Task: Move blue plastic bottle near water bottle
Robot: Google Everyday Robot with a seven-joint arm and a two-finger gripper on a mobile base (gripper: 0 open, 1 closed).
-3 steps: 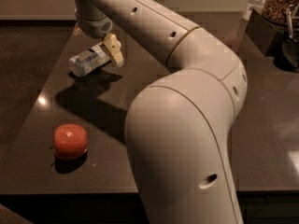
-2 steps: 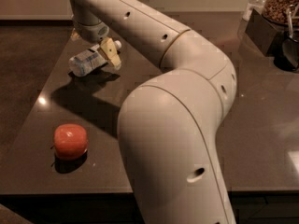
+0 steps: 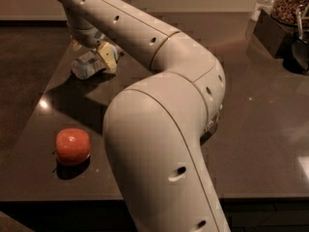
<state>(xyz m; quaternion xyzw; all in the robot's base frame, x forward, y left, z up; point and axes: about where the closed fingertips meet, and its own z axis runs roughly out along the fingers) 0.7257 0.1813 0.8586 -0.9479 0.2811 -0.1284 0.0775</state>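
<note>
The blue plastic bottle [image 3: 87, 65] lies on its side at the far left of the dark table [image 3: 260, 129]. It is short and pale, with a white label. My gripper [image 3: 91, 51] is at the end of the arm that reaches over the table, right above the bottle. One yellowish finger [image 3: 107, 57] sits in front of the bottle's cap end and the other is behind it, so the open jaws straddle it. The water bottle is the one under my gripper. The big white arm hides the middle of the table.
A red apple [image 3: 72, 146] sits near the table's front left corner. At the back right stand a dark box [image 3: 273, 30] and a jar of brown food [image 3: 289, 1]. The table's front edge runs along the bottom.
The arm has swung left and the gripper has come down closer over the blue plastic bottle. The bottle and the apple have not moved.
</note>
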